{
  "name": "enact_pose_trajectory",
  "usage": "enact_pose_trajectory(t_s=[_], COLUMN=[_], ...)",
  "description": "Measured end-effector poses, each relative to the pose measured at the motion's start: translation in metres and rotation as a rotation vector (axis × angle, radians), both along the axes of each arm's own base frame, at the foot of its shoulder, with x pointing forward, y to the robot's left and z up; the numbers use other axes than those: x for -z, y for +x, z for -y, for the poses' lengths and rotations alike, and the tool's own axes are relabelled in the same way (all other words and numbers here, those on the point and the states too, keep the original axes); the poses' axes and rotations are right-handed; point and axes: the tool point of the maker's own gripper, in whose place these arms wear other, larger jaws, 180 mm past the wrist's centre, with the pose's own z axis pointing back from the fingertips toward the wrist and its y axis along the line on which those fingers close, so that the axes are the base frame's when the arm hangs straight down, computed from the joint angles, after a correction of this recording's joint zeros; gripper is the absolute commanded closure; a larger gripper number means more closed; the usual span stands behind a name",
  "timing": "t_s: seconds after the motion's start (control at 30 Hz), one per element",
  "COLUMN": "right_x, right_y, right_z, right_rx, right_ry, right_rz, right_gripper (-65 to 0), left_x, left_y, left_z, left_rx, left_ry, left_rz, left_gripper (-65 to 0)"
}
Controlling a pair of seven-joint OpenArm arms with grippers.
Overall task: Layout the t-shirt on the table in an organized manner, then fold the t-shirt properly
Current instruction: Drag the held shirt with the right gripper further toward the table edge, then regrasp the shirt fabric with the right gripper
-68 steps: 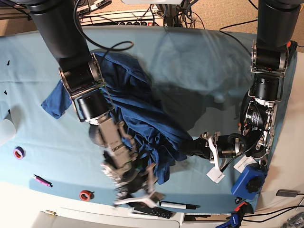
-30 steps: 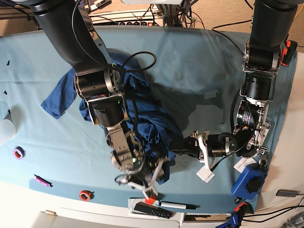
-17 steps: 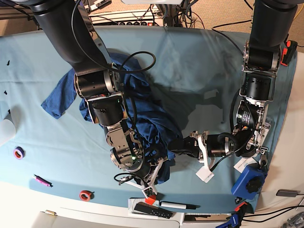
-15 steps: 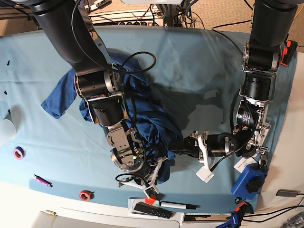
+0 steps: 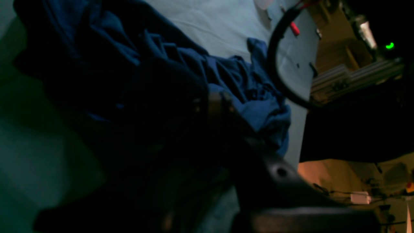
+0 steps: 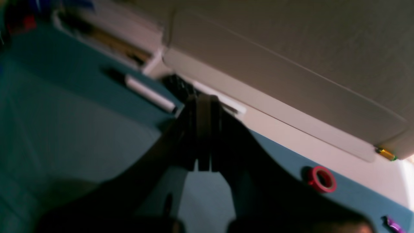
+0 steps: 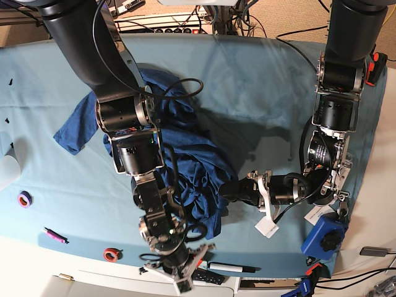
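A: Where are the end effectors?

B: The right end effector (image 7: 179, 279) hangs over the worktop's (image 7: 260, 80) near edge, its fingers pressed together on nothing. The left end effector (image 7: 226, 189) is clamped on the t-shirt's (image 7: 185, 154) edge.

A: And the t-shirt?

B: It lies bunched in a dark blue heap mid-worktop, one sleeve trailing out sideways. A red tape ring (image 7: 111, 254) sits near the front edge.

Matt, seemingly knit cloth t-shirt (image 7: 192, 164)
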Motion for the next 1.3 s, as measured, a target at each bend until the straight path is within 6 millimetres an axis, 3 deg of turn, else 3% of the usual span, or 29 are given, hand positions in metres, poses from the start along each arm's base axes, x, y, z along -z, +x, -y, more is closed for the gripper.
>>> enact_pose_trajectory(t_s=[0.1, 0.2, 0.23, 0.47, 0.63, 0.7, 0.9, 0.97, 1.17, 1.3], right_x=[0.008, 0.035, 0.044, 0.077, 0.122, 0.121, 0.080, 0.083, 0.118, 0.116], right_y=[-0.004, -0.020, -0.026, -0.062, -0.077, -0.075, -0.047, -0.042, -0.047, -0.048], right_z=[-0.006, -0.023, -0.028, -0.054, -0.038, -0.037, -0.033, -0.029, -0.020, -0.024], right_rx=[-0.035, -0.146, -0.183, -0.316, -0.255, -0.250, -0.220, -0.207, -0.180, -0.189], right_ry=[-0.001, -0.027, -0.025, 0.077, -0.056, -0.058, -0.065, -0.072, -0.084, -0.055], right_rz=[-0.065, -0.170, -0.189, -0.040, -0.121, -0.120, -0.072, -0.090, -0.177, -0.156], right_gripper=[0.0, -31.0, -35.2, -35.2, -35.3, -35.3, -35.3, -35.3, -35.3, -35.3], left_x=[0.000, 0.000, 0.000, 0.001, 0.002, 0.002, 0.001, 0.001, 0.001, 0.001], left_y=[0.000, 0.000, 0.000, -0.001, -0.001, -0.001, -0.001, -0.001, -0.001, -0.001], left_z=[0.000, 0.000, 0.000, 0.000, -0.001, -0.001, 0.000, 0.000, 0.000, 0.000], left_rx=[0.000, 0.000, 0.000, 0.004, 0.005, 0.003, 0.004, 0.004, 0.004, 0.004], left_ry=[0.000, 0.000, 0.000, 0.006, 0.013, 0.010, 0.005, 0.005, 0.005, 0.005], left_rz=[0.000, 0.000, 0.000, -0.002, -0.004, -0.003, -0.004, -0.004, -0.004, -0.004], left_gripper=[0.0, 0.0, 0.0, 0.0, 0.0, 0.0, 0.0, 0.0, 0.0, 0.0])
